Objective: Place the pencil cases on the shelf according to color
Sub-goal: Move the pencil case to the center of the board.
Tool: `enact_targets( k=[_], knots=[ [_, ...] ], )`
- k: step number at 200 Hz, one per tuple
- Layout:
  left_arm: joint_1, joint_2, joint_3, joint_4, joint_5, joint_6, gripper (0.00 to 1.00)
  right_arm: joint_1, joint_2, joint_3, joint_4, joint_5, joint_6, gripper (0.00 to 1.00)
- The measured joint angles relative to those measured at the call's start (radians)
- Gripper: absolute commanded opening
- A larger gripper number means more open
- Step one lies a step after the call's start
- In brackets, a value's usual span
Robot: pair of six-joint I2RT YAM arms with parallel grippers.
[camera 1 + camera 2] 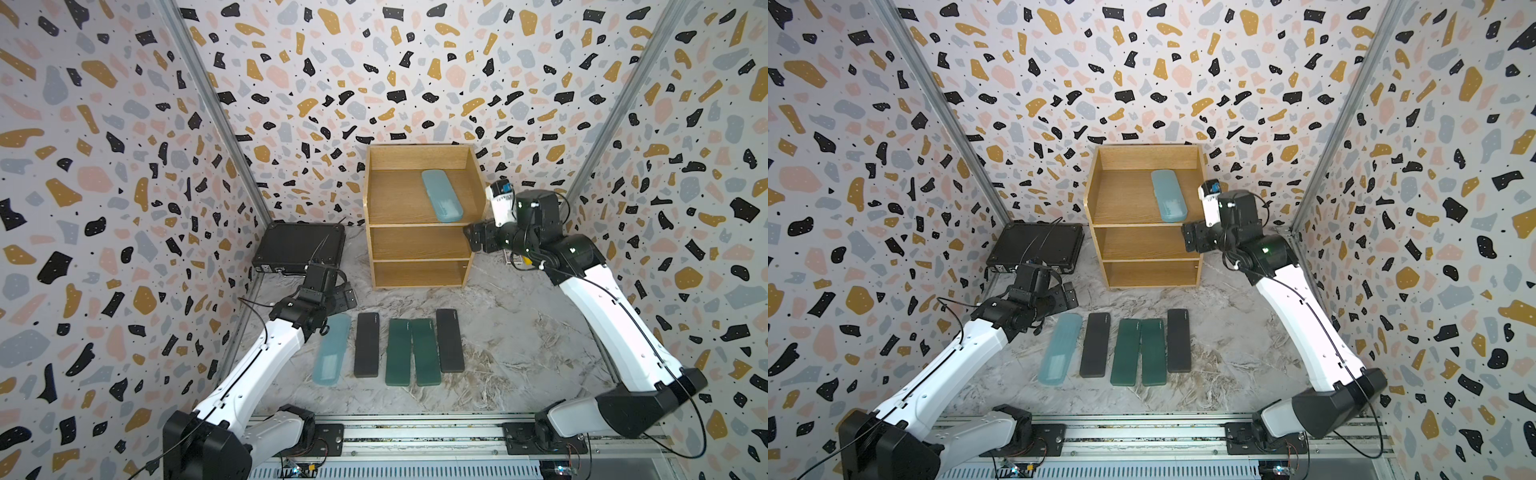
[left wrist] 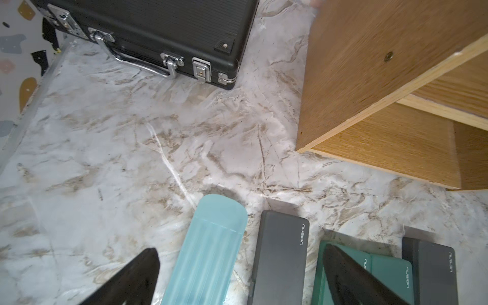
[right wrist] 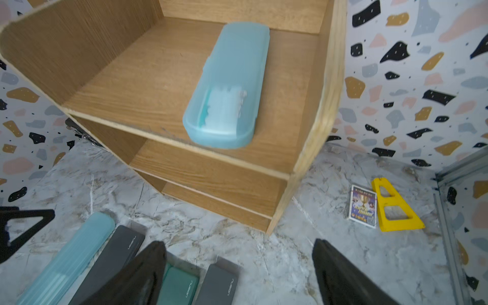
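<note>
The light-wood shelf (image 1: 399, 199) stands at the back of the table. One light blue pencil case (image 1: 441, 195) (image 3: 227, 87) lies on its top tier, towards the right side. Five more cases lie in a row on the table: light blue (image 1: 331, 349) (image 2: 206, 253), black (image 1: 367, 345), two dark green (image 1: 398, 352) (image 1: 425, 352) and black (image 1: 450, 340). My left gripper (image 1: 347, 297) (image 2: 241, 249) hangs open over the far ends of the light blue and black cases, holding nothing. My right gripper (image 1: 473, 239) (image 3: 239, 243) is open and empty beside the shelf's right front edge.
A large black briefcase (image 1: 299, 249) (image 2: 158, 31) lies left of the shelf against the wall. A small card box (image 3: 362, 206) and a yellow triangular piece (image 3: 396, 208) lie right of the shelf. Patterned walls close in three sides.
</note>
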Motion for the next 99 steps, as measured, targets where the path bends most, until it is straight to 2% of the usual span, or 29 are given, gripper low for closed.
enact_targets(
  k=[47, 99],
  knots=[
    [0.0, 0.067, -0.008, -0.135, 0.0, -0.017, 1.0, 0.0, -0.213, -0.257, -0.008, -0.045, 0.038, 0.95],
    [-0.008, 0.021, -0.151, -0.153, 0.046, -0.042, 0.98, 0.0, -0.29, -0.597, 0.055, -0.19, 0.105, 0.95]
  ],
)
